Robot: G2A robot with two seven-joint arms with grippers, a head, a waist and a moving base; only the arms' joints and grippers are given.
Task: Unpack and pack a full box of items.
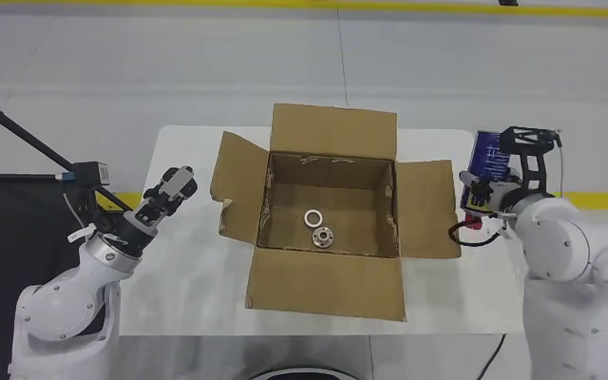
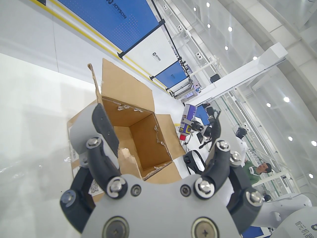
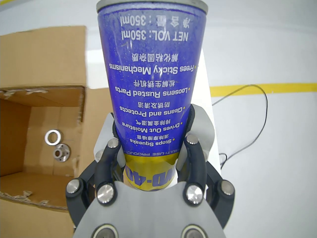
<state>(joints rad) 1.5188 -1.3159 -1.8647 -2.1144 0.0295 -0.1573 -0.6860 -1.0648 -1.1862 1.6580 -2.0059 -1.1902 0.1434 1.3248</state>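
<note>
Nearest to the robot, the front flap of the cardboard box (image 1: 328, 280) is seen folded out flat on the white table (image 1: 190, 285). The box is of plain brown corrugated board, with torn paper tape along its rims, and all four flaps are opened. On its floor two small metal parts are lying close together: a flat ring (image 1: 313, 218) and a round flanged hub (image 1: 324, 235) with a hole in the middle. At the left flap the left gripper (image 1: 177, 184) is held with its fingers spread wide and nothing between them. At the right flap, outside the box, the right gripper (image 3: 152, 125) is closed around a blue and yellow spray can (image 3: 151, 63), a smooth cylinder with a metal rim.
</note>
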